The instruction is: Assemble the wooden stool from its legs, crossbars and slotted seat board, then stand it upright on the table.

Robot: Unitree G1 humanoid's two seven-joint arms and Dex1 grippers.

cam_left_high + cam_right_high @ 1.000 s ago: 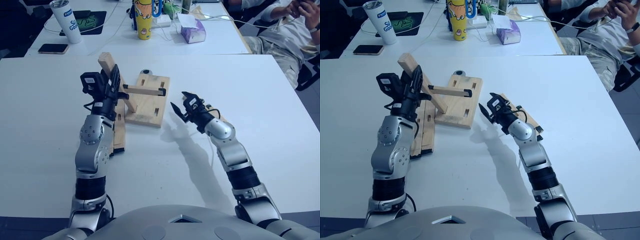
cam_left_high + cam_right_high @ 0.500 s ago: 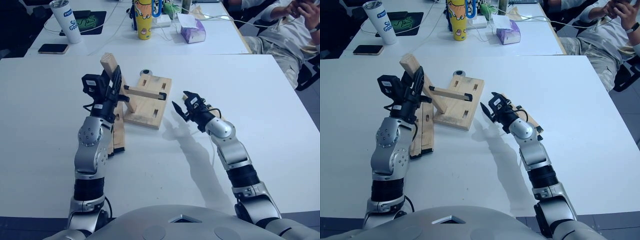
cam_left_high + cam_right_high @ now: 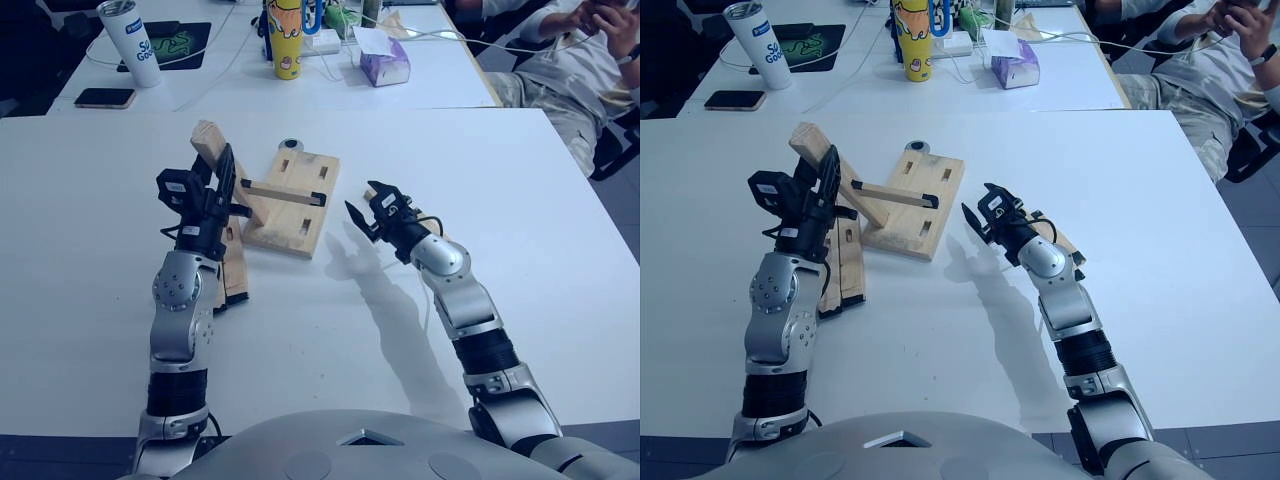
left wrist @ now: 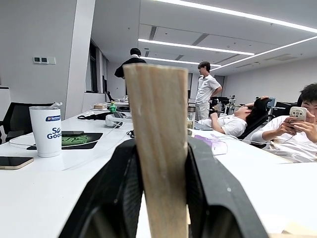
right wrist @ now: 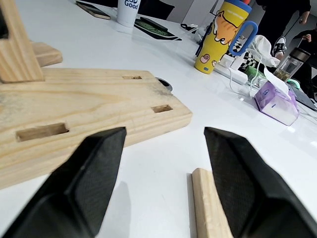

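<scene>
- Left arm's come down and to the robot's left since a sec ago, leg going w/ it; the leg's top end sits lower now. Right arm has barely budged.
- White table (image 3: 90, 220) carries all the stool parts.
- Slotted seat board (image 3: 300, 228) lies flat near the table's middle, slots facing up, between the two arms.
- One leg (image 3: 207, 140) is tilted, top end leaning to the robot's left and away from it, lower end down on the board by its left edge.
- Spare legs (image 3: 236, 275) lie flat side by side on the table, under the left forearm, just left of the board.
- Crossbar (image 3: 285, 191) sticks out sideways from the tilted leg and runs across above the board, dark tips at each end.
- Left tool (image 3: 222, 170) is pinching the tilted leg, one finger pressed to each side, near its upper end.
- Right tool (image 3: 362, 199) hangs just off the board's right edge, fingers spread, nothing between them.
- Loose wooden piece (image 5: 210, 208) lies on the table beside the right tool, apart from the board.
- Far table behind: white tumbler (image 3: 132, 40), yellow cup (image 3: 288, 45), tissue box (image 3: 386, 68), phone (image 3: 106, 97).
</scene>
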